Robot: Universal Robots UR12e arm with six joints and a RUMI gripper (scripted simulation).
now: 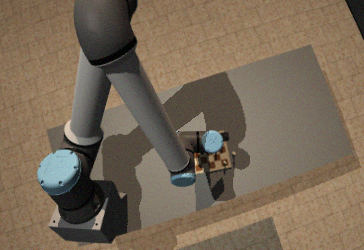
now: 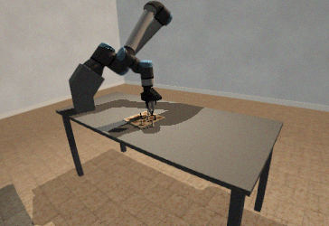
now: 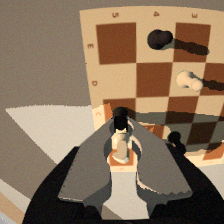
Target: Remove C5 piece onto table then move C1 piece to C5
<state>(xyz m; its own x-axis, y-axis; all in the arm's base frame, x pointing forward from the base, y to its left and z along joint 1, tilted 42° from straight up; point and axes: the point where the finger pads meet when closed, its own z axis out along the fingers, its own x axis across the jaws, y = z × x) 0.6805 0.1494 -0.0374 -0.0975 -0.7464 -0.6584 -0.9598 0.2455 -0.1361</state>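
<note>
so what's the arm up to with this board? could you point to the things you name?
The arm [image 1: 150, 106] [image 2: 140, 30] has its tool [image 2: 151, 113] [image 3: 120, 117] pointing down at the board [image 1: 229, 162] [image 2: 129, 120] [image 3: 89, 50], around C5 by the edge labels. Its fingers are close together near a dark shape and a pale piece [image 3: 121, 146]; I can't tell if either is gripped. A dark piece [image 3: 159, 39] and another pale one [image 3: 189, 80] stand on other squares.

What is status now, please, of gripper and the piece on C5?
Gripper closed low, hold unclear. Dark piece by C5, at fingertips. Light piece crowding close.
</note>
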